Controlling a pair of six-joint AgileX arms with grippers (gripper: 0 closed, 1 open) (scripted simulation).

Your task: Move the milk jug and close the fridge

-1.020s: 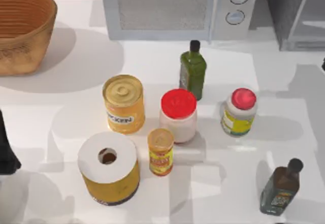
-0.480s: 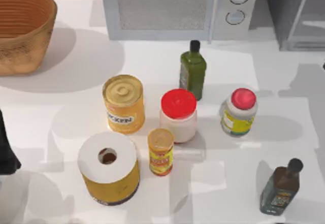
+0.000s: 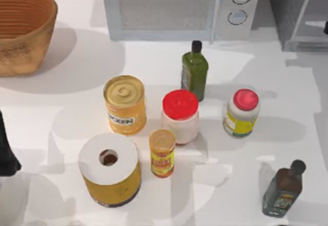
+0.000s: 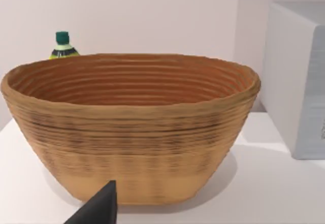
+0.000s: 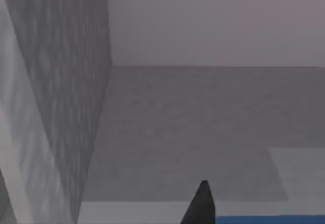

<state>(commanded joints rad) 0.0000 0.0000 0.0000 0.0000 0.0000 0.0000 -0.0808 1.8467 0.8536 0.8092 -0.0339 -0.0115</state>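
Wicker basket (image 3: pixel 23 28), microwave (image 3: pixel 179 8), cans, red-lidded jars, two dark bottles on white table (image 3: pixel 287 118).

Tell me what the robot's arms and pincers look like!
They are black. The left arm is a dark, bulky shape at the table's left edge. Each wrist view shows one pointed, wedge-shaped fingertip: the left pincer's and the right pincer's. No cables or markings can be made out.
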